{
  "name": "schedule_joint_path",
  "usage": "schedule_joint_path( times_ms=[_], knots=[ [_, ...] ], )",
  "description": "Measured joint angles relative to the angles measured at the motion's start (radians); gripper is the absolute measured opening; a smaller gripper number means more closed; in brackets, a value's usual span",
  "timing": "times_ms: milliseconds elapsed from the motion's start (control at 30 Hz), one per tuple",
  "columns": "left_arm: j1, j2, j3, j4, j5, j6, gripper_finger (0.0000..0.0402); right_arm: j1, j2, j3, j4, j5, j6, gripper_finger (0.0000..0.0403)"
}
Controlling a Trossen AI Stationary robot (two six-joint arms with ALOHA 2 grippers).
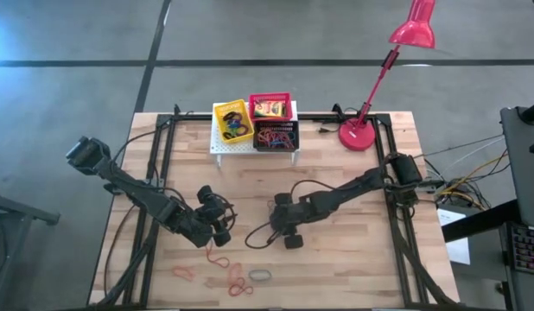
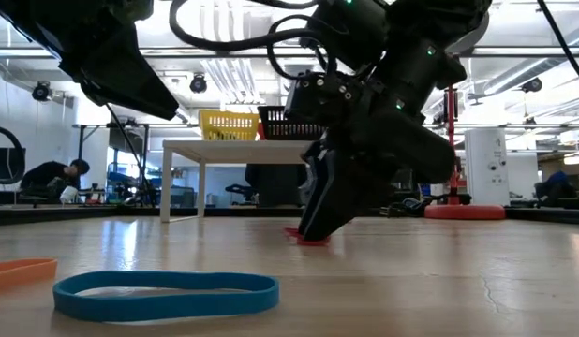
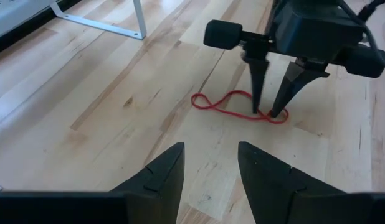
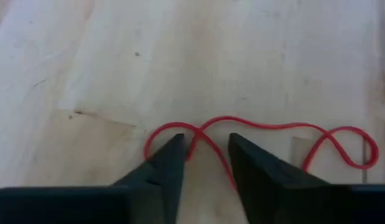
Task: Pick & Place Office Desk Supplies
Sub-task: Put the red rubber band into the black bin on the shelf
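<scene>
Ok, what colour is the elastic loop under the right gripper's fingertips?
Red. The elastic loop shows best in the right wrist view, at the right gripper.

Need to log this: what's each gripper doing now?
Left gripper: open, empty, above the table.
Right gripper: open, tips down around the red elastic loop, not gripping.

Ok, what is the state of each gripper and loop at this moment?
right gripper: open, tips down at the table, astride a strand
left gripper: open, empty, above the table
red loop: flat on table, twisted, not gripped
blue loop: flat on table, untouched
</scene>
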Motion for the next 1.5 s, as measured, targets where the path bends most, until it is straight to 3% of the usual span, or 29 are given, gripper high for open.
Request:
schedule_joint_path(
  times_ms=[133, 200, 567, 933, 1167, 1500],
  knots=[
    [0.0, 0.0, 0.0, 0.0, 0.0, 0.0, 0.0152, 0.008, -0.011, 0.002, -0.005, 0.0, -0.022, 0.0032],
    [0.0, 0.0, 0.0, 0.0, 0.0, 0.0, 0.0152, 0.009, -0.025, 0.004, -0.009, 0.001, -0.022, 0.0018],
    [0.0, 0.0, 0.0, 0.0, 0.0, 0.0, 0.0152, 0.01, -0.274, 0.01, -0.029, 0.17, -0.018, 0.0008],
    [0.0, 0.0, 0.0, 0.006, 0.0, 0.007, 0.0152, -0.055, -0.496, 0.097, -0.017, 0.416, -0.142, 0.0008],
    [0.0, 0.0, 0.0, 0.007, 0.0, 0.01, 0.0152, -0.198, -0.493, 0.163, -0.019, 0.422, -0.208, 0.0008],
    [0.0, 0.0, 0.0, 0.007, 0.0, 0.016, 0.0152, -0.375, -0.494, 0.139, -0.021, 0.42, -0.169, 0.0008]
  ],
)
